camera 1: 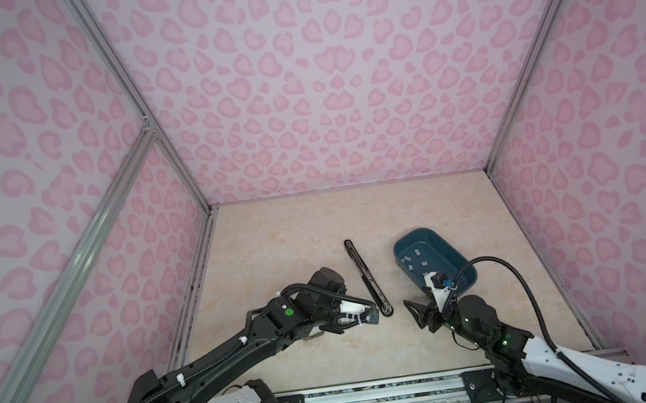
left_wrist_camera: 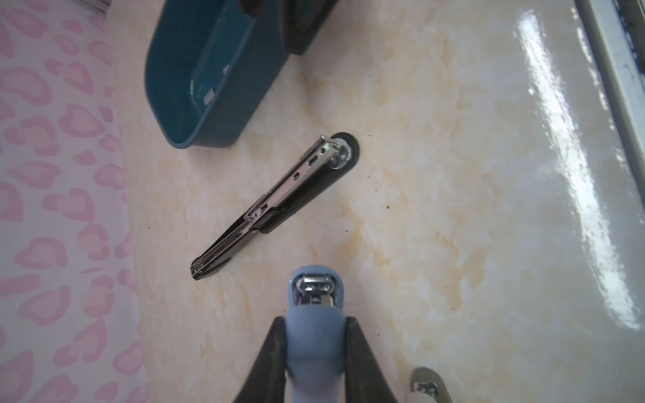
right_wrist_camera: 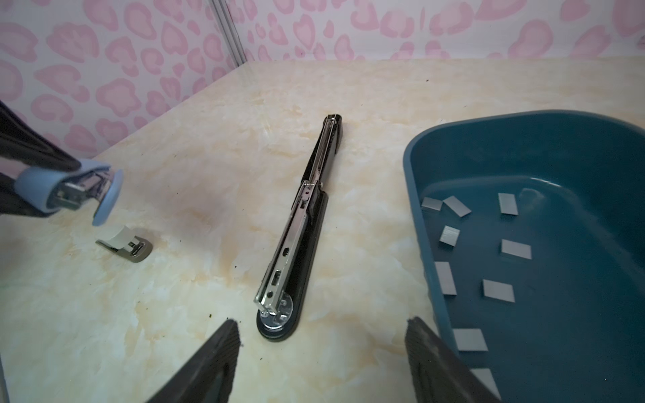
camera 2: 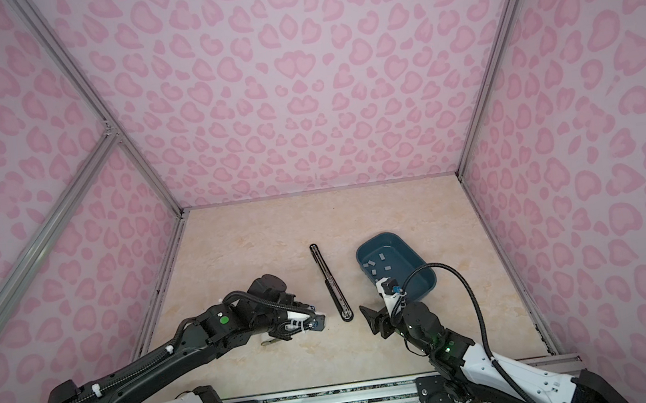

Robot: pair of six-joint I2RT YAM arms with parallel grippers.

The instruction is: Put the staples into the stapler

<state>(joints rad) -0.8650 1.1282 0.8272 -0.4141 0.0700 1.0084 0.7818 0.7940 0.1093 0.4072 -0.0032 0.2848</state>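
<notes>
the left hand [left_wrist_camera: 316,326] is clamped on a small blue stapler [left_wrist_camera: 316,296], which appears lifted off the surface [left_wrist_camera: 453,209]. the right hand [right_wrist_camera: 323,321] stands apart and empty, just beside the teal bin [right_wrist_camera: 593,139]. the step looks like readying the stapler before any strip is fetched. next the right hand would need to reach over to the blue stapler in the left hand and grip it. the staples [right_wrist_camera: 516,249] lie scattered on the bin floor. a long black stapler [right_wrist_camera: 296,237] lies opened flat beside the bin, and a small grey stapler [right_wrist_camera: 129,246] lies near the left hand.
</notes>
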